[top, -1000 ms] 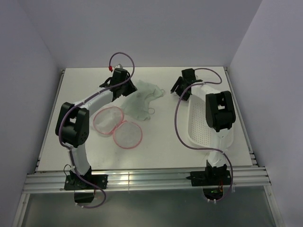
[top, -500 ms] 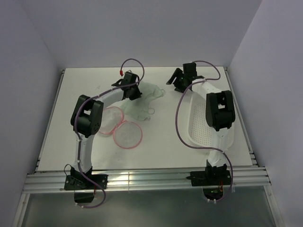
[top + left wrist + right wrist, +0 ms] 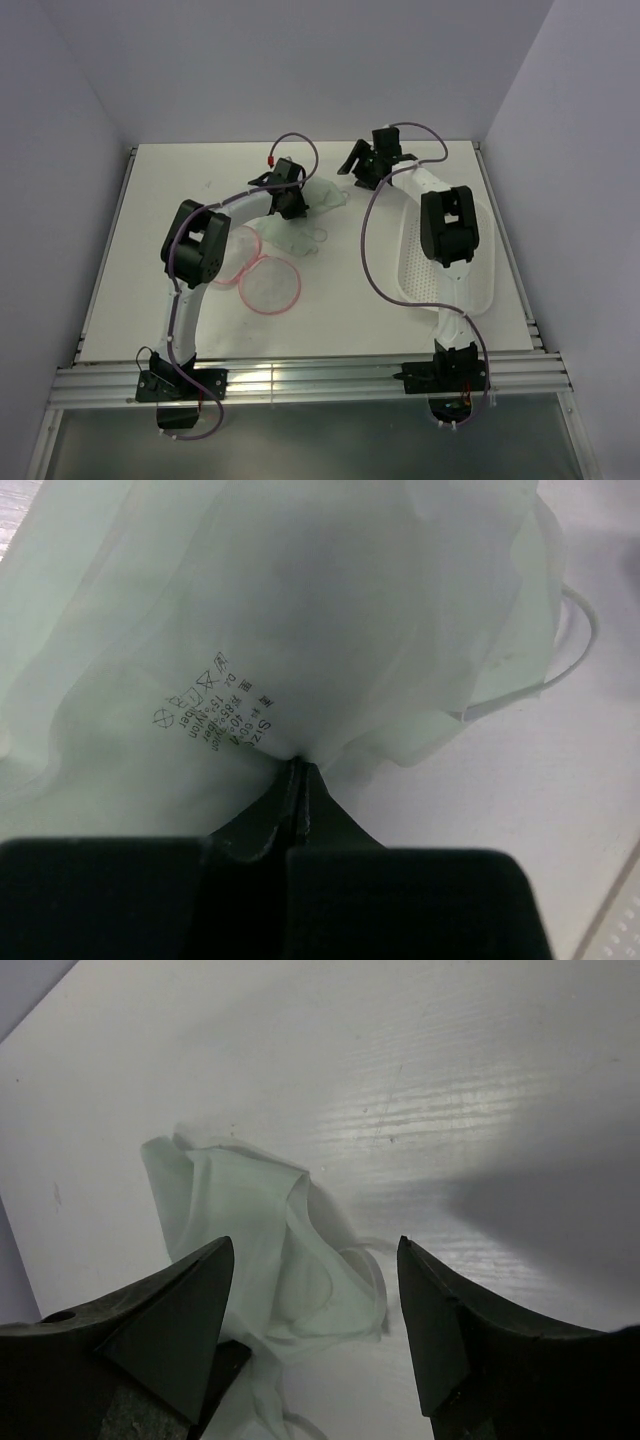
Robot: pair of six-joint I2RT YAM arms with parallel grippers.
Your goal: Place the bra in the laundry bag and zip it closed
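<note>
The bra (image 3: 303,222), pale mint sheer fabric with thin straps, lies bunched at the table's middle back. My left gripper (image 3: 292,203) is shut on its fabric; the left wrist view shows the jaws pinched on the cloth (image 3: 290,630) by its care label. My right gripper (image 3: 352,170) is open and empty, just right of the bra, with the bra's end (image 3: 270,1250) between and beyond its fingertips. The laundry bag (image 3: 255,270) lies open on the table as two pink-rimmed mesh discs, in front of the bra.
A white perforated plastic basket (image 3: 478,280) lies along the right side of the table under the right arm. Purple cables loop off both arms. Walls close in the back and both sides.
My left gripper has moved right over the bra and closed on it. My right gripper has moved left toward the bra.
</note>
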